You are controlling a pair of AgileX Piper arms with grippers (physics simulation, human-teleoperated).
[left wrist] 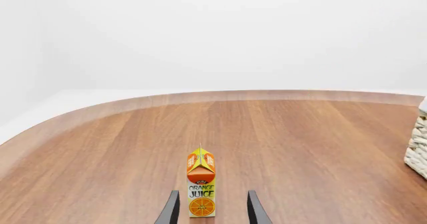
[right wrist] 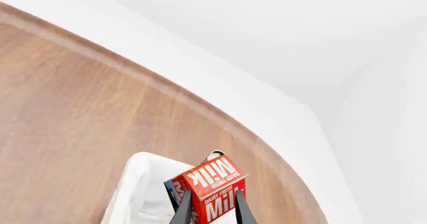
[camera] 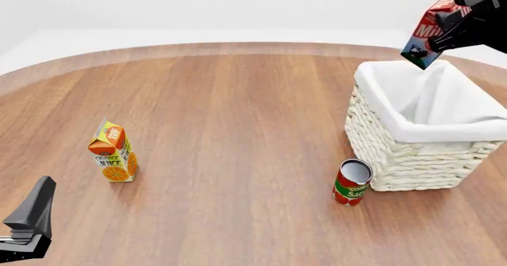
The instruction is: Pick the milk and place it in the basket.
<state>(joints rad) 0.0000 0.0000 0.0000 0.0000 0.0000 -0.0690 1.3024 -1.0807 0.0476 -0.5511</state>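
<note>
Milk (camera: 428, 33): red, white lettering, blue-dark base, between black right jaws. Basket (camera: 412, 156): cream woven wicker, white cloth lining. Juice carton (camera: 113, 151): orange-yellow, orange-slice print. Can (camera: 352, 183): red, green band. Worktop (camera: 237, 129): brown wood grain.

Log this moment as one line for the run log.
stage: carry | right gripper: shut on milk, tilted, above basket far rim | left gripper: open, idle, juice carton ahead | milk not yet in basket

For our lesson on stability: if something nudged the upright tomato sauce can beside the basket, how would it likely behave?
The tomato sauce can looks rigid, so it should probably slide rather than dent. It stands upright near the wicker basket; tipped over, its round body would likely roll.
</note>
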